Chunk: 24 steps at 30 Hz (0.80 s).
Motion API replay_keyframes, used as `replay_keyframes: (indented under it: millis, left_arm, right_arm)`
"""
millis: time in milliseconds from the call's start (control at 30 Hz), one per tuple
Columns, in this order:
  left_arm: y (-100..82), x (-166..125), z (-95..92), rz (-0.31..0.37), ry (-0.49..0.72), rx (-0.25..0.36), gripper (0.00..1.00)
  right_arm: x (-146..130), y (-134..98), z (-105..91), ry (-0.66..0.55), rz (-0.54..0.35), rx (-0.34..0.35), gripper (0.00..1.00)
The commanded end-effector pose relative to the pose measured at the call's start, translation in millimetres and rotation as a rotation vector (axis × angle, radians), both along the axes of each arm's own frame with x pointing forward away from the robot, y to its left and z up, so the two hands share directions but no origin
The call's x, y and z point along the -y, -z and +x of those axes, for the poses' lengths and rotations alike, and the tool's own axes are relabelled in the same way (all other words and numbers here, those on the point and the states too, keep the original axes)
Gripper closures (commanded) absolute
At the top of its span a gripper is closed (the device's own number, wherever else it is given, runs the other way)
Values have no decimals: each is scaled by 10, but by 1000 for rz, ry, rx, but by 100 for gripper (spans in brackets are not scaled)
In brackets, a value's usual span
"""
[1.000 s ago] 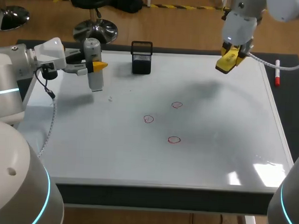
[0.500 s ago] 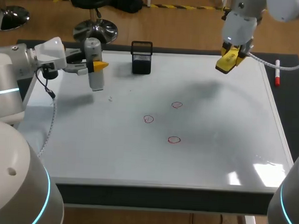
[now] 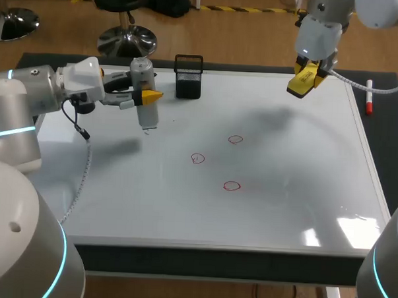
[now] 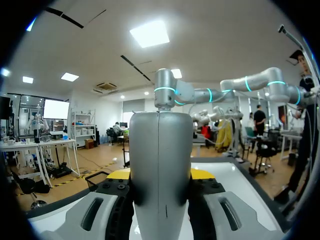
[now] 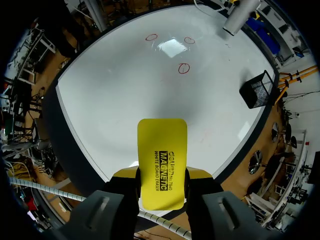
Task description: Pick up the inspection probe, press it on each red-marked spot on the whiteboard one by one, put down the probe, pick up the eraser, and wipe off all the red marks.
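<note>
Right wrist view: yellow eraser [image 5: 162, 150] with black print in right pincer [image 5: 162, 174].

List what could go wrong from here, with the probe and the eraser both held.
1. The left tool holds the probe close beside the black mesh basket; a swing could knock it.
2. The red marks lie close together on the whiteboard; a sliding press might smear them.
3. The right tool holds the eraser above the board; both arms heading for the marks could collide.
</note>
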<state>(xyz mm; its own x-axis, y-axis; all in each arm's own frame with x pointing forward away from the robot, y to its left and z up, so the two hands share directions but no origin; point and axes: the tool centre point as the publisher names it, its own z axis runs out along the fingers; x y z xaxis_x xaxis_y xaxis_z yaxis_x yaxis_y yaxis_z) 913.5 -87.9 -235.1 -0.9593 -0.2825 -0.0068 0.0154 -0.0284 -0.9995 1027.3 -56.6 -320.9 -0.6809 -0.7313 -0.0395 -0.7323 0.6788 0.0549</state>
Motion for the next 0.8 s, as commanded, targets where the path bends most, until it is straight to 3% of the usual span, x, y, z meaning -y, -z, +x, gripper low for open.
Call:
replay_keyframes:
  millis: [33, 333, 800]
  left_arm:
    - [-45, 81, -140, -9, -15, 14, 100]
    - [-98, 274, -289, 4, 17, 28, 100]
    - [60, 633, -506, -35, 58, 24, 100]
  right_arm:
    - [9, -9, -4, -2, -2, 1, 100]
    - [9, -9, -4, -2, -2, 1, 100]
    - [9, -9, -4, -2, -2, 1, 100]
